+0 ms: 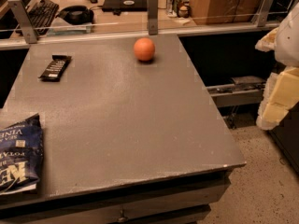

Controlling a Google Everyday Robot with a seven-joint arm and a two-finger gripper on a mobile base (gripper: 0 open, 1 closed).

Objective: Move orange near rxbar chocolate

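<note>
The orange sits on the grey table near its far edge, right of the middle. The rxbar chocolate, a flat black bar with pale print, lies at the far left of the table, well to the left of the orange and a little nearer to me. My gripper is at the right edge of the view, off the table's right side and above the floor, far from both things. Its pale body and open yellowish fingers show.
A dark blue chip bag lies at the table's near left edge. A rail with metal posts runs along the far edge, with a desk holding a keyboard and a headset behind it. A low shelf stands right of the table.
</note>
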